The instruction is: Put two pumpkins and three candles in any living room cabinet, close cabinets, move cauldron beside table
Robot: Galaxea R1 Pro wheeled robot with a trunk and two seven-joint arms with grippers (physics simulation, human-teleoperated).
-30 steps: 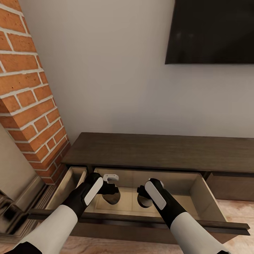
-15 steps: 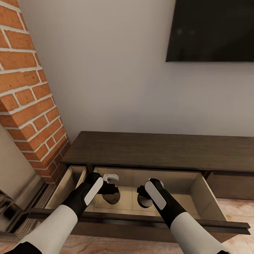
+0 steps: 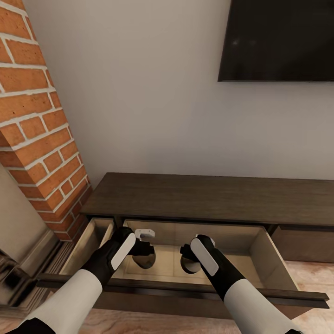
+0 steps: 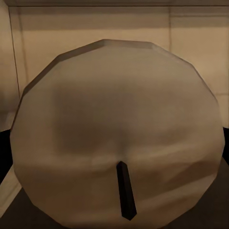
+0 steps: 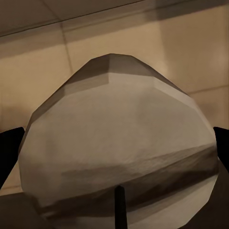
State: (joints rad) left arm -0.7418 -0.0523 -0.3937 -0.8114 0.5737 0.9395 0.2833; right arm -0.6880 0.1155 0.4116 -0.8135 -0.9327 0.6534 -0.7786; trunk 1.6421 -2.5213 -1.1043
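Head view, candles [image 3: 144, 260] inside cabinet [image 3: 208, 197]

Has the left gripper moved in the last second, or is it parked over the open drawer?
No. The left gripper sits at the same spot against the open drawer front edge, holding its candle.

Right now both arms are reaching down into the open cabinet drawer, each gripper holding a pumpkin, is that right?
Not quite. Both arms do reach into the open cabinet drawer, but each gripper holds a tan candle with a dark wick, not a pumpkin: left candle, right candle. The wrist views show this.
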